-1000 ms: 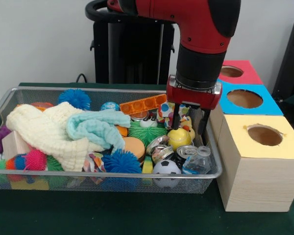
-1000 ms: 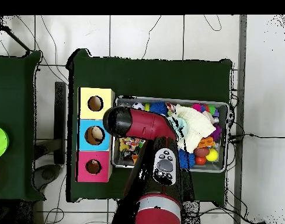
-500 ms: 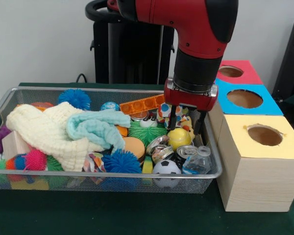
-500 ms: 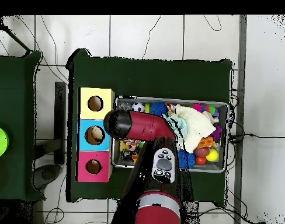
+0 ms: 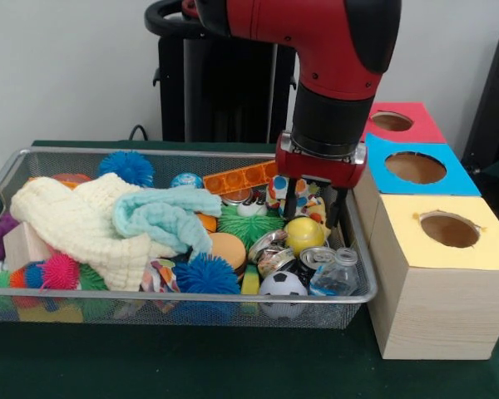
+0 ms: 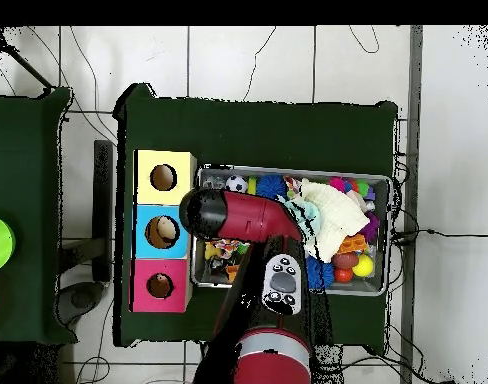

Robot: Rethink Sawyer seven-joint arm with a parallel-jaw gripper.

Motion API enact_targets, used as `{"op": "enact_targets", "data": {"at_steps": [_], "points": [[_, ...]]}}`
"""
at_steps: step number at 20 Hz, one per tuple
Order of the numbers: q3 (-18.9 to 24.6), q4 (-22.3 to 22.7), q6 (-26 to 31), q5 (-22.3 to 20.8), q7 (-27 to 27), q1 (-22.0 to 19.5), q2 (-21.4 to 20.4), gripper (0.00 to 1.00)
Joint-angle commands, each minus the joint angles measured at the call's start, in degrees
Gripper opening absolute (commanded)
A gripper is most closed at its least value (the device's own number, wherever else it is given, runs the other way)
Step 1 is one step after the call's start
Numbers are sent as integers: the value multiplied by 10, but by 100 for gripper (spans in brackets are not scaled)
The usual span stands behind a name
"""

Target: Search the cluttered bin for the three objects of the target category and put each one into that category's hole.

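The Sawyer arm (image 5: 316,50) has shifted its pincer (image 5: 312,205) a little sideways over the past second, keeping its dark fingers (image 5: 292,199) just above the yellow ball. The fingers stand apart and hold nothing.

The green desk (image 5: 191,362) carries the wire-mesh bin (image 5: 150,295), heaped with toys, and beside it a row of three boxes: yellow-topped (image 5: 445,274) nearest the front camera, then blue-topped (image 5: 416,170), then red-topped (image 5: 399,122), each with a round hole in its lid. From overhead, the arm's red bulk (image 6: 238,215) covers the bin's end nearest the boxes, with the bin's rim (image 6: 383,180) showing beyond it.

Inside the bin, a cream cloth (image 5: 75,224) and a pale blue cloth (image 5: 162,216) sprawl across the middle and left. A blue spiky ball (image 5: 126,166) sits at the far wall, another (image 5: 206,274) near the front rim, and a green spiky ball (image 5: 249,226) lies between. An orange studded bar (image 5: 243,178) leans by the far wall.

Under the pincer, a small white thing with coloured dots lies against the far side of the yellow ball; what it is cannot be told. A miniature soccer ball (image 5: 282,285) and a small clear bottle (image 5: 337,274) rest against the front rim.
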Motion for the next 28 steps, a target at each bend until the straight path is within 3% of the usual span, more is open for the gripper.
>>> {"op": "enact_targets", "data": {"at_steps": [1, 7, 20, 28], "points": [[34, 58, 56, -39, 12, -25, 21, 100], [40, 67, 61, -51, 4, -31, 24, 100], [106, 81, 92, -66, -29, -64, 25, 100], [147, 105, 67, -69, -32, -85, 23, 100]]}}
